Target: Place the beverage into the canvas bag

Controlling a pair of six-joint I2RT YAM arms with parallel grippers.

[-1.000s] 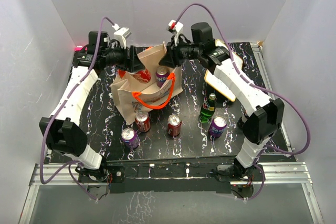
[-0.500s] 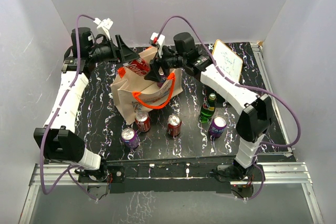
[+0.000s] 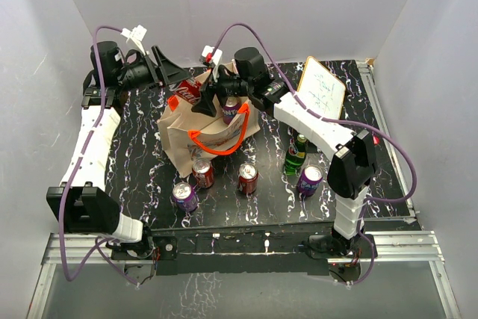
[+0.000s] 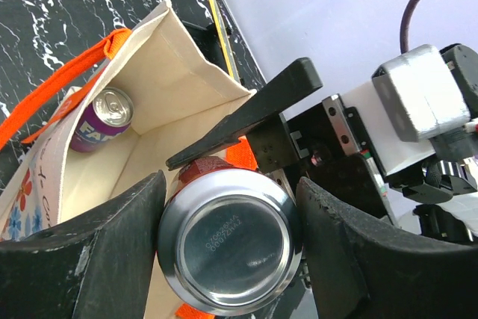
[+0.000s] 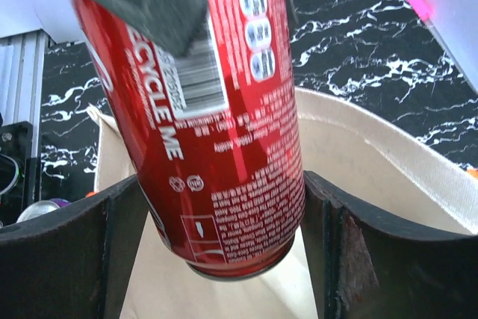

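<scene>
The beige canvas bag [image 3: 213, 131] with orange handles stands open at the table's middle left. It also shows in the left wrist view [image 4: 179, 84] and the right wrist view [image 5: 373, 155]. A purple can [image 3: 230, 108] lies inside it. A red cola can [image 3: 188, 92] hangs tilted over the bag's far left corner. My left gripper [image 3: 181, 81] is shut on the can's bottom end [image 4: 228, 240]. My right gripper [image 3: 204, 102] has reached across the bag mouth. Its fingers [image 5: 336, 259] are closing on both sides of the can's lower body [image 5: 224, 147].
In front of the bag stand two red cans [image 3: 202, 173] [image 3: 248, 178] and a purple can [image 3: 184, 196]. A green bottle [image 3: 296, 155] and another purple can [image 3: 309, 180] stand to the right. A white board with handwriting [image 3: 323, 89] leans at the back right.
My left gripper rose, the red can moving with it. My right gripper swept left across the bag mouth and came onto the can.
</scene>
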